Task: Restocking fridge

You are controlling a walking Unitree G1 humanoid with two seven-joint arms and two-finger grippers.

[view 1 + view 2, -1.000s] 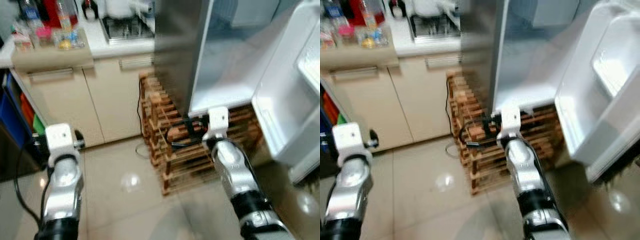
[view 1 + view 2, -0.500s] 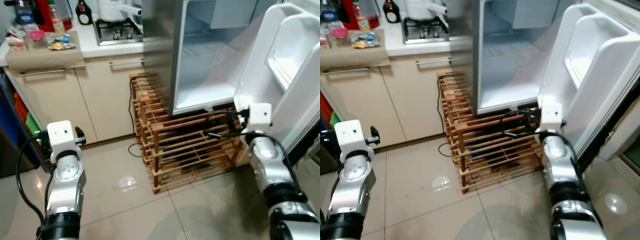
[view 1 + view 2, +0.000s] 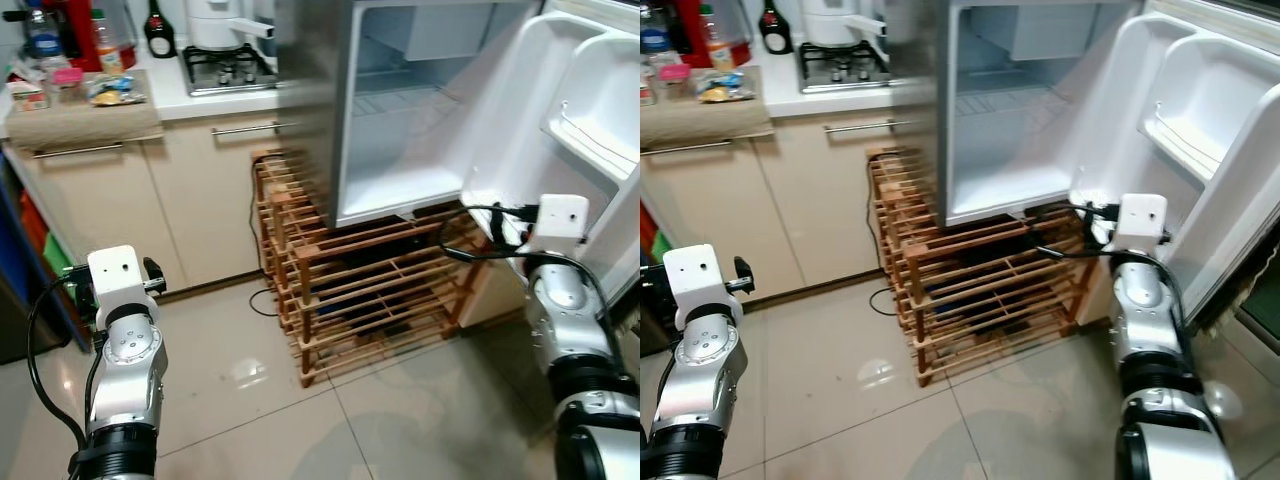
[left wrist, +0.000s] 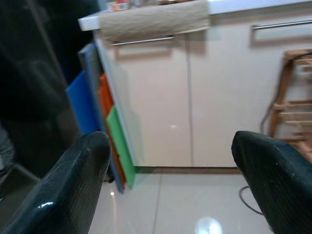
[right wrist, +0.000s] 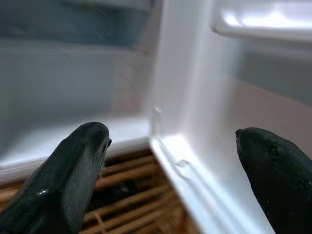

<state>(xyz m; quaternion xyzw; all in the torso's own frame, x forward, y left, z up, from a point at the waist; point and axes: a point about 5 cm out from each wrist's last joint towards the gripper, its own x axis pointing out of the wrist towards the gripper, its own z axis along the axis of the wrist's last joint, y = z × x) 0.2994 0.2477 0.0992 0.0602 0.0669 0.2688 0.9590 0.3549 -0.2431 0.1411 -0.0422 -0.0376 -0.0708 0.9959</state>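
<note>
Rack (image 3: pixel 370 290) under fridge (image 3: pixel 400 110)

Fridge (image 3: pixel 400 110) stands open atop wooden rack (image 3: pixel 370 290), steel side facing counter. White interior bare, wire shelf across middle, lower floor clean. Door (image 3: pixel 560 120) swung wide to right, white inner face showing moulded bins, lower edge near rack's right end.
</note>
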